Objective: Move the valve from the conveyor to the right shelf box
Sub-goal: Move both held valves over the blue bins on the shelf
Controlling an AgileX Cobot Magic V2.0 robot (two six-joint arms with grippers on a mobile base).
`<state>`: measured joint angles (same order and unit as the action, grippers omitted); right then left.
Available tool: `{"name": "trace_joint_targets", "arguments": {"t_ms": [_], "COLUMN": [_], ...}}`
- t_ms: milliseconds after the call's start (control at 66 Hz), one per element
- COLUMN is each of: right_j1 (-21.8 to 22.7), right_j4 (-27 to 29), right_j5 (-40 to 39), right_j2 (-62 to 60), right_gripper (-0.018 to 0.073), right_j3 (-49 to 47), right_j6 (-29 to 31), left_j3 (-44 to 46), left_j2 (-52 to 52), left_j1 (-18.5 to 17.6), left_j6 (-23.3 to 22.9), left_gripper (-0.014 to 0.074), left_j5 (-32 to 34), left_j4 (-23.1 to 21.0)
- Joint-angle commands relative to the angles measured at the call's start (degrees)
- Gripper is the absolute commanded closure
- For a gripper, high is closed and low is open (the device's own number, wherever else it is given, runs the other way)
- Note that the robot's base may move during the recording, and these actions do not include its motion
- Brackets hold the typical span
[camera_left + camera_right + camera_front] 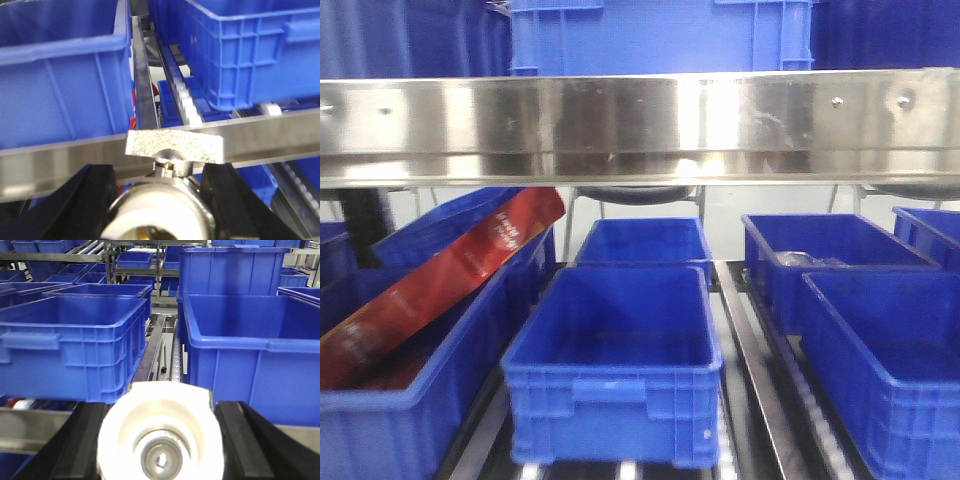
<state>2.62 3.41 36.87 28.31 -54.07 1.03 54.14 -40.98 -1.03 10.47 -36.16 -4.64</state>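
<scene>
In the left wrist view a metal valve (161, 207) with a white-lined mouth and a flat silver handle (175, 145) sits between two black fingers (87, 200). My left gripper (157, 175) is shut on it, in front of a steel shelf rail (270, 135). My right gripper (162, 412) is shut on a second valve (160, 437), seen end-on as a white round cap with a grey centre. That valve hangs before a large blue shelf box (250, 340) on the right. Neither gripper shows in the front view. The conveyor is out of view.
A steel rail (640, 125) crosses the front view above several blue boxes: one in the middle (620, 370), two at the right (840, 255). A red packet (450, 275) leans in the left box. Roller tracks (175, 352) run between boxes.
</scene>
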Motion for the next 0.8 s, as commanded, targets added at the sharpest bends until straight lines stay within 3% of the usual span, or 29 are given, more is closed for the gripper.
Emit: {"name": "trace_joint_targets", "arguments": {"t_ms": [0,787], "right_j1": [0.31,0.31], "right_j4": [-0.35,-0.35], "right_j5": [-4.39,-4.39], "right_j2": [-0.29,-0.29], "right_gripper": [0.0721,0.0721], "right_j3": [-0.46,-0.46], "right_j6": [0.54,0.54], "left_j3": [0.35,0.35], "left_j2": [0.30,0.30], "left_j1": [-0.22,-0.22], "left_j6": [0.01,0.01], "left_gripper": [0.0707,0.0707], "left_j5": [2.64,2.64], "left_j4": [-0.30,-0.30]}}
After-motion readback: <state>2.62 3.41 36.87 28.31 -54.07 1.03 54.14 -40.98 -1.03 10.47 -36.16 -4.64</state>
